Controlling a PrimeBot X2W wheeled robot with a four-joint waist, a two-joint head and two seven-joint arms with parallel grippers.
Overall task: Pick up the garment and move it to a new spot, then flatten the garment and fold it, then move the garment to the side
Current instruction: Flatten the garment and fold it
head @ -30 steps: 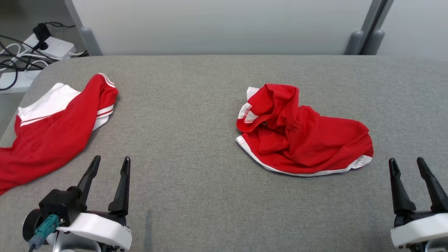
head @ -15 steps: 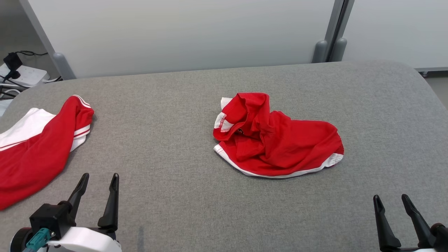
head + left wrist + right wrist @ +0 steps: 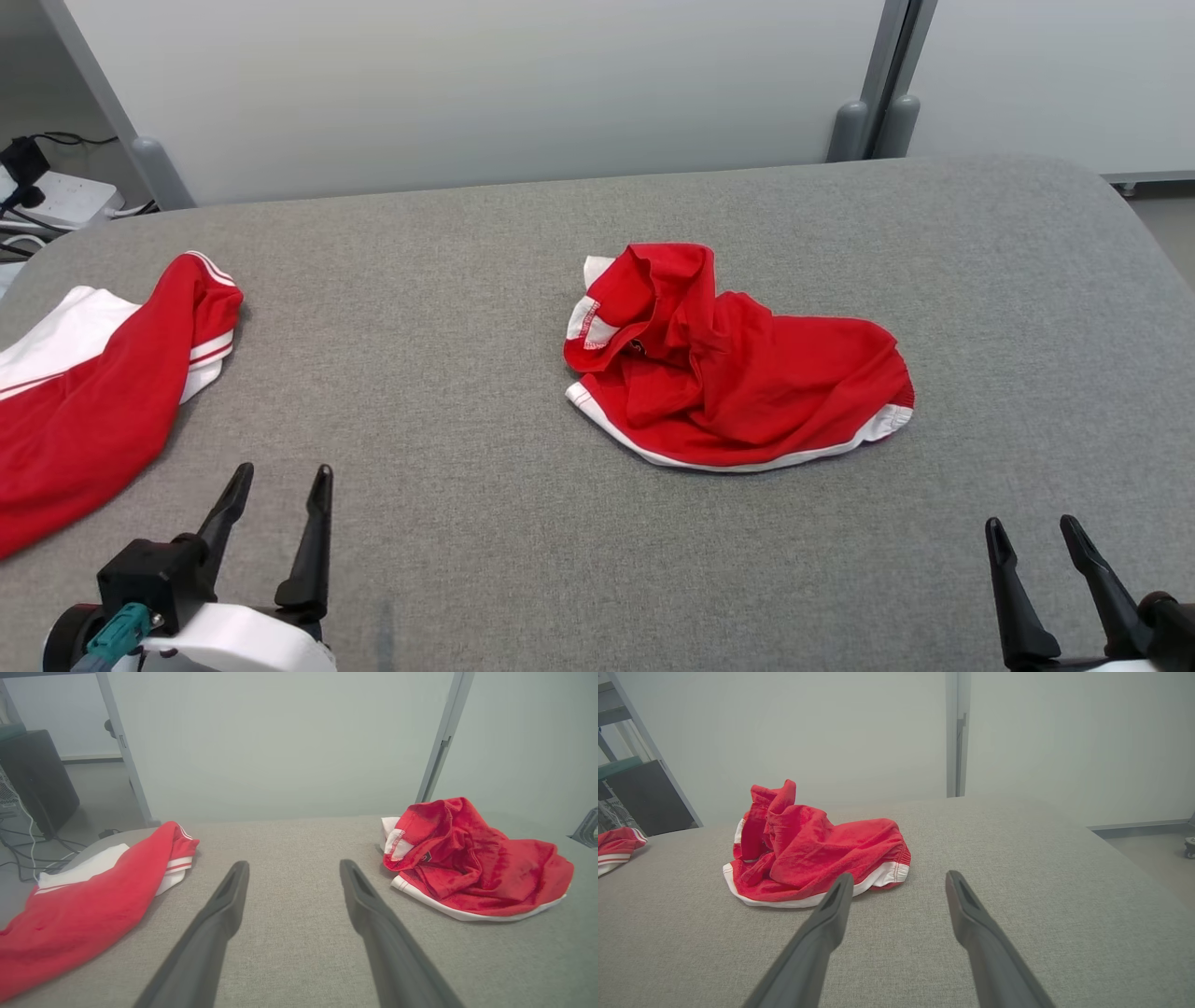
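A crumpled red garment (image 3: 747, 383) with white trim lies bunched near the middle of the grey padded table (image 3: 467, 308). It also shows in the left wrist view (image 3: 472, 863) and the right wrist view (image 3: 817, 854). My left gripper (image 3: 285, 469) hovers open near the front left, well to the left of the garment, with nothing between its fingers (image 3: 293, 864). At the front right my right gripper (image 3: 1030, 521) is open too, and its empty fingers (image 3: 900, 875) point past the garment's right end.
A second red and white garment (image 3: 84, 401) lies spread at the table's left edge, beside my left gripper (image 3: 84, 905). A pale partition with grey posts (image 3: 864, 126) stands behind the table. A power strip with cables (image 3: 56, 196) lies on the floor at far left.
The head camera has turned and tilted, so the whole picture has shifted left and down. Both garments lie as before. Both grippers stay open and sit lower in the picture.
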